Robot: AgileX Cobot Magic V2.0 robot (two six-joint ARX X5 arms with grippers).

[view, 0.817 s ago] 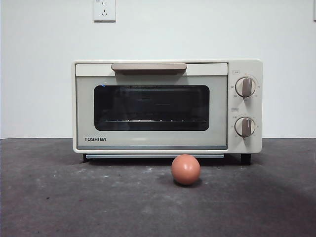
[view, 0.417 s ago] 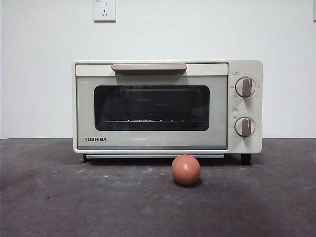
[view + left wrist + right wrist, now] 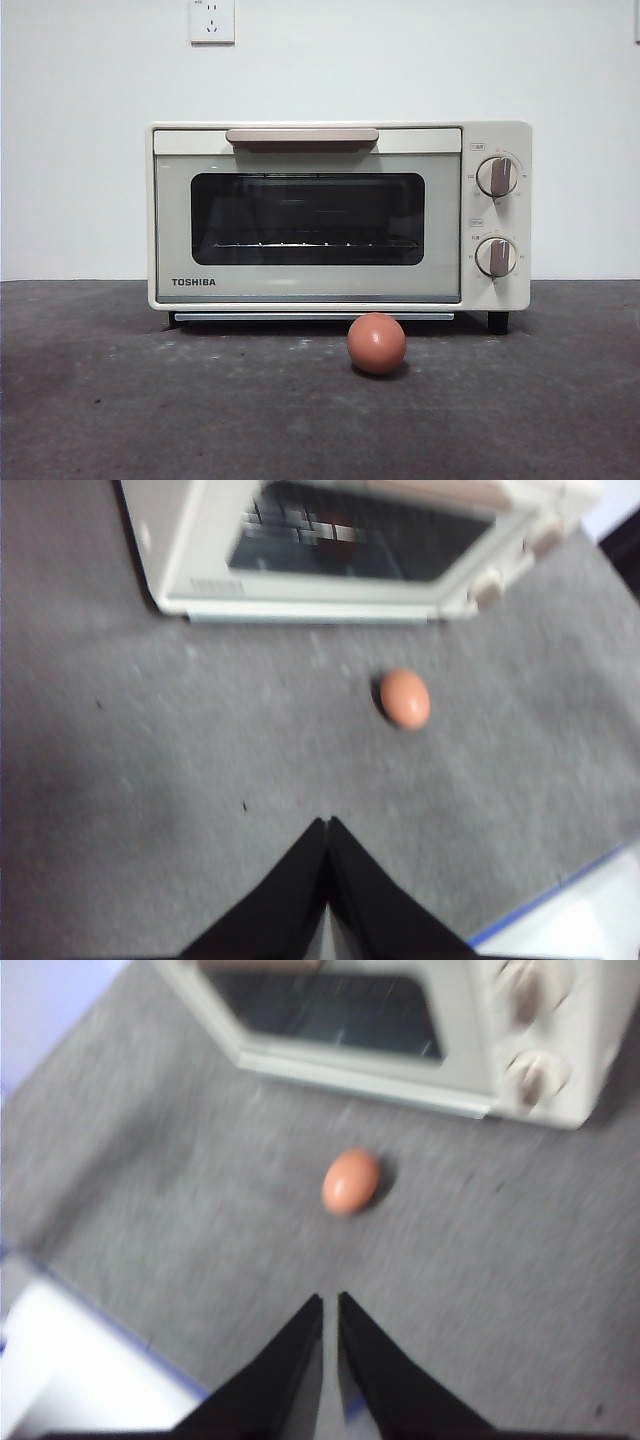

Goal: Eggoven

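Grey, mottled surface (image 3: 120,410) fills my front view, with a white wall and a socket (image 3: 211,20) behind it. Nearest to me are my two hands, seen only in the wrist views. My left hand (image 3: 328,825) hangs above the bare surface with its jaws pressed together, holding nothing. My right hand (image 3: 330,1300) hangs likewise, its jaws nearly touching with only a thin slit between them, also holding nothing. Neither shows in the front view.

Beyond them lies the egg (image 3: 376,343), alone on the surface, near its middle, just in front of the oven (image 3: 338,215) and a little toward the knob side. It is apart from the oven and from both hands.

Farthest back stands the oven, its door shut, the handle (image 3: 301,135) across the top of the door, two knobs (image 3: 497,176) on the side panel.

I judge the job has not begun: the door must come down before the egg can go in. To do it well, I would send one hand to the handle, spread its jaws wide first, and pull along the door's arc rather than straight out, so the light oven does not slide. The dropping door may sweep over the spot where the egg lies, so I would watch that gap. For the egg, I would spread the other hand early, come down across its narrow side and squeeze gently, since it is smooth and will roll.
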